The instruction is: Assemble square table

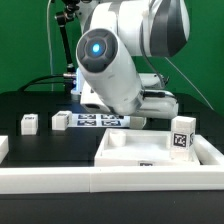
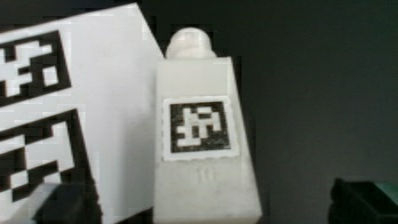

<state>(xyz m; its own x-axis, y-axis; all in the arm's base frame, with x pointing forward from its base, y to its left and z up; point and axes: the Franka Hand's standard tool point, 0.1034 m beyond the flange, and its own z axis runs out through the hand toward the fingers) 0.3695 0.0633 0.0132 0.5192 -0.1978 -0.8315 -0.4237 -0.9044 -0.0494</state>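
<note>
While the jaws stand released and wide, seen only as dark tips at the edges of the wrist view, one table leg (image 2: 199, 120) lies lengthwise in the gap between them, touching neither.

- Worktop (image 1: 40, 145): black, carries everything.
- Franka arm (image 1: 115, 65): white, bent low over the middle of the worktop; its body hides the jaws in the exterior view.
- Border rail (image 1: 60, 180): long, white, along the near edge.
- Square tabletop (image 1: 125, 148): white, raised rim, flat on the worktop at the exterior view's right, just behind the rail.
- Marker board (image 1: 100, 120): flat, partly under the arm. In the wrist view its edge runs just beside the leg between the jaws.
- That leg: tag facing up, rounded peg end (image 2: 187, 42) pointing away from the jaws.
- Upright tagged leg (image 1: 181, 133): on the tabletop, at its near right corner.
- Two small tagged legs (image 1: 28, 122) (image 1: 60, 119): at the exterior view's left, apart from each other.
</note>
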